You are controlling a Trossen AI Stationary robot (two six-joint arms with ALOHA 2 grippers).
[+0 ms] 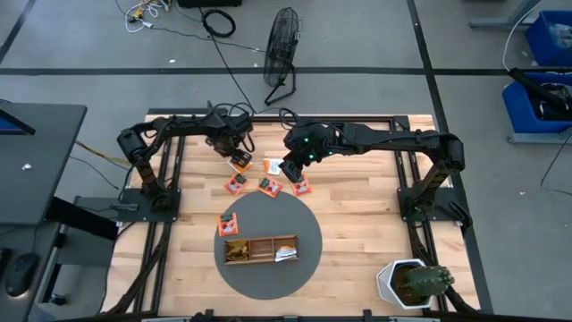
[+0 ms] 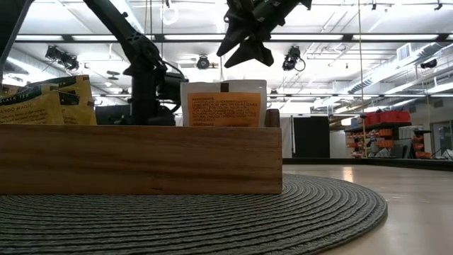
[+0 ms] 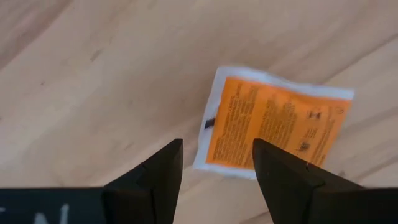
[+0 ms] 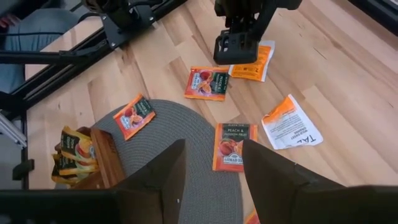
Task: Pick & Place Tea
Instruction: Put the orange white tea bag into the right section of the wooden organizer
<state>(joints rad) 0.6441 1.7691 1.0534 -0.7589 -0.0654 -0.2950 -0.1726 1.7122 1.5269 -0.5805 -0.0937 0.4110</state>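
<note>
Several tea sachets lie flat on the wooden table. An orange one with a white border (image 3: 273, 127) lies below my left gripper (image 3: 217, 168), which is open and hovers over its edge near the table's far side (image 1: 238, 154). My right gripper (image 4: 211, 168) is open and empty above the table's middle (image 1: 289, 170). Below it lie a peach sachet (image 4: 235, 146), a white-and-orange one (image 4: 291, 122), a dark-labelled one (image 4: 206, 84) and one on the grey mat (image 4: 134, 115). The wooden tray (image 1: 261, 249) on the mat holds yellow sachets (image 2: 42, 103) and a white-and-orange one (image 2: 223, 106).
The round grey mat (image 1: 268, 268) lies at the table's near middle under the tray. A potted cactus (image 1: 411, 283) stands at the near right corner. Dark frame rails (image 1: 407, 170) run along the table's sides. Bare wood shows at the right.
</note>
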